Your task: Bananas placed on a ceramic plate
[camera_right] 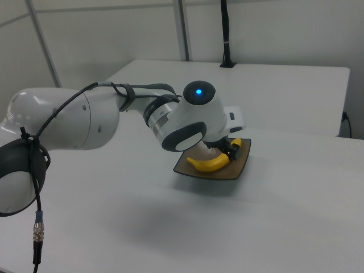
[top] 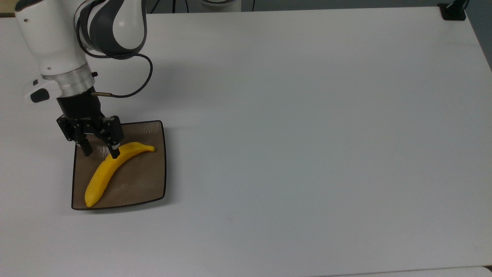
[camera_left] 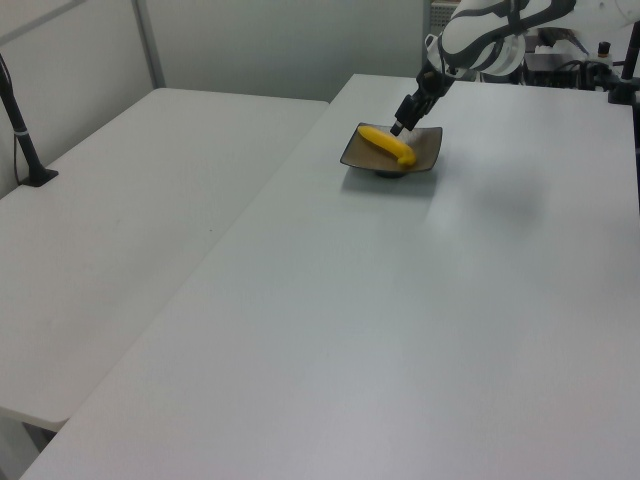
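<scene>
The yellow banana point(top: 109, 169) lies flat across the square brown ceramic plate point(top: 138, 181), running from its lower left corner to its upper right side in the top view. It also rests on the plate point(camera_left: 425, 150) in the left view as a banana point(camera_left: 386, 144), and in the right view as a banana point(camera_right: 209, 164) on the plate point(camera_right: 236, 169). My gripper point(top: 100, 151) hangs open just above the banana's upper half, one finger point(top: 114, 151) over the fruit, the other beside it, holding nothing. In the left view the gripper point(camera_left: 403, 122) stands over the plate's far side.
The plate sits near the top view's left on a wide white table point(top: 307, 134). A black post base point(top: 453, 11) stands at the top view's upper right corner. A second white table point(camera_left: 120, 230) adjoins at the left view's left, with a black stand point(camera_left: 25, 140).
</scene>
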{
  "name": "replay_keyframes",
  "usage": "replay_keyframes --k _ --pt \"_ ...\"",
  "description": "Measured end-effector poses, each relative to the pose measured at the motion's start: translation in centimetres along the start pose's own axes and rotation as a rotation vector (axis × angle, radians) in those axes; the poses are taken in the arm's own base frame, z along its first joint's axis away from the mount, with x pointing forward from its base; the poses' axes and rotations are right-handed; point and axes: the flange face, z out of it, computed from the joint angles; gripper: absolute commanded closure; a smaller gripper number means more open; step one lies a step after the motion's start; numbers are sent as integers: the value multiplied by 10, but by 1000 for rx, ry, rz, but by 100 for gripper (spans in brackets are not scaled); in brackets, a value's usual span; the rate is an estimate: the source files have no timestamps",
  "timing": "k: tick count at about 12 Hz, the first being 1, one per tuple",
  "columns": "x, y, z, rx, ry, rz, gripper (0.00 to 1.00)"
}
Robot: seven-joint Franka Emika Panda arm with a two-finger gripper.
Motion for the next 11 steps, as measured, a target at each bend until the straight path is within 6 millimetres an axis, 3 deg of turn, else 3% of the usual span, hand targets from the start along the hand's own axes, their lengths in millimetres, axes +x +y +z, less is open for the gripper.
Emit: replay_keyframes --k 2,5,9,11 --pt "6 0 -9 -3 18 -3 0" --pt "17 0 -45 -16 45 -13 0" --pt "14 11 -126 -44 -123 -75 0" --pt "3 6 -196 -62 -243 -112 0"
